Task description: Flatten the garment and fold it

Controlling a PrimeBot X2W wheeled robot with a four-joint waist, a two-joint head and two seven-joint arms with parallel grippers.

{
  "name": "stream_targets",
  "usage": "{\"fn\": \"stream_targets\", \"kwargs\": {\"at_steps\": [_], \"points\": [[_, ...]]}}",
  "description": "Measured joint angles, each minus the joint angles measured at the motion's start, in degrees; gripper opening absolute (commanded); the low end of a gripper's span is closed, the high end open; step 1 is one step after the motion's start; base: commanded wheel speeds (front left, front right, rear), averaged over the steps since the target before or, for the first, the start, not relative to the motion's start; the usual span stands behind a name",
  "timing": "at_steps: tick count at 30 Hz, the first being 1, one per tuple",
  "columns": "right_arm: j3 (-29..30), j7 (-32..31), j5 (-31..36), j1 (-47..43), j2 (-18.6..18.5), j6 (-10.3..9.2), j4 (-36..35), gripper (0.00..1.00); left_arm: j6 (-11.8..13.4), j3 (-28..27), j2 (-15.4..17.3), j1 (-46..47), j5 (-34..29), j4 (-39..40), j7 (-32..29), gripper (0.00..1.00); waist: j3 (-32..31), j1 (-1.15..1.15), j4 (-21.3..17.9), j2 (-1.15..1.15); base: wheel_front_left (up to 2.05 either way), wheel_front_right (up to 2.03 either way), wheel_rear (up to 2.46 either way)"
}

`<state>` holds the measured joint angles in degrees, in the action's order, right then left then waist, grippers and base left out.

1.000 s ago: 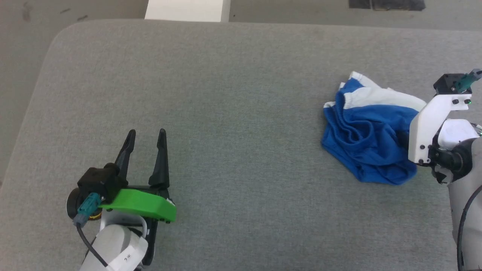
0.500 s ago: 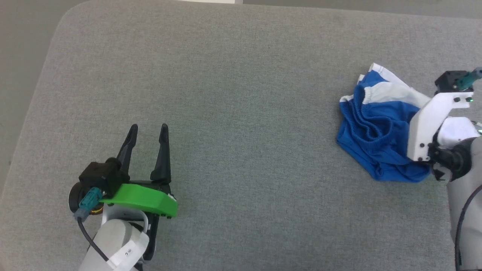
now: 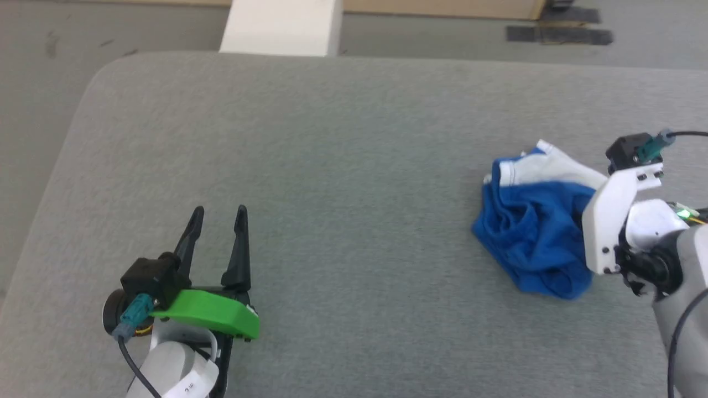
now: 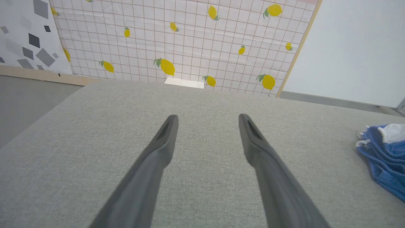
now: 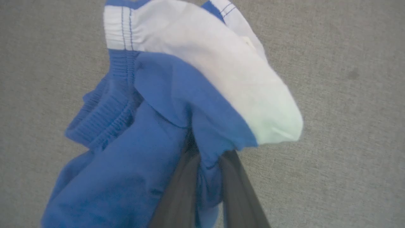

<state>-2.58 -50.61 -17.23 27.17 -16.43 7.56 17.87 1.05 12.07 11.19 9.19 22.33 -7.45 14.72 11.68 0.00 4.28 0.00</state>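
Observation:
The garment (image 3: 528, 232), a small pair of royal-blue shorts with white panels, lies bunched on the right side of the grey table. In the right wrist view my right gripper (image 5: 205, 156) is shut on a fold of the blue fabric of the garment (image 5: 152, 104), with the white panel draped over to the right. In the head view the cloth hides those fingers, and the white wrist mount (image 3: 608, 221) stands at the garment's right edge. My left gripper (image 3: 219, 213) rests open at the lower left, far from the garment (image 4: 383, 155). Nothing lies between the fingers of the left gripper (image 4: 208, 118).
The grey fabric-covered table (image 3: 343, 166) has a rounded far-left corner. A white block (image 3: 279, 25) stands beyond its far edge, and dark tape (image 3: 558, 34) marks the floor. A lemon-patterned wall (image 4: 190, 41) rises behind the table.
The head camera has tilted, shifting the whole picture. The garment looks more gathered up around the right gripper. The left gripper keeps its open pose.

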Motion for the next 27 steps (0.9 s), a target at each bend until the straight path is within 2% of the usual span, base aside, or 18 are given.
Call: {"fn": "stream_targets", "kwargs": {"at_steps": [2, 3, 8, 12, 17, 27], "points": [[-1.45, -0.82, -0.94, -1.14, -2.14, 0.00, -1.19, 0.00, 0.00, 0.08, 0.00, -0.27, 0.00, 0.22, 0.00, 1.00, -0.75, 0.00, -1.38, 0.00, 0.00, 0.00, 0.00], [-2.87, -1.99, -2.47, -2.60, -5.94, 0.00, -2.67, 0.00, -0.04, 0.36, -0.01, -0.16, 0.00, 1.15, 0.01, 1.00, -1.18, 0.00, -3.48, 0.00, 0.00, 0.00, 0.00], [-3.55, -2.82, -4.16, -3.06, -12.78, 0.00, -4.80, 0.00, -0.16, 0.66, 0.25, 1.13, -0.02, 3.99, -0.43, 1.00, 0.48, 0.00, -6.31, 0.00, 0.00, 0.00, 0.00], [-2.72, -2.42, -5.02, -2.68, -17.50, 0.01, -5.25, 0.00, -0.26, 0.67, 1.71, 2.73, -0.27, 6.99, -1.60, 1.00, 3.73, 0.00, -8.01, 0.00, 0.00, 0.00, 0.00], [-0.83, -0.42, -5.59, -0.51, -21.46, 0.01, -4.46, 0.00, -0.30, 0.59, 3.82, 5.11, -1.97, 11.03, -4.16, 1.00, 8.72, 0.00, -10.37, 0.00, 0.00, 0.00, 0.00], [5.14, 5.83, -3.09, 5.39, -24.94, 0.01, 0.45, 0.00, -0.38, -0.73, 9.69, 8.18, -3.71, 19.71, -10.70, 1.00, 19.52, 0.01, -15.39, 0.00, 0.00, 0.00, 0.00]]}}
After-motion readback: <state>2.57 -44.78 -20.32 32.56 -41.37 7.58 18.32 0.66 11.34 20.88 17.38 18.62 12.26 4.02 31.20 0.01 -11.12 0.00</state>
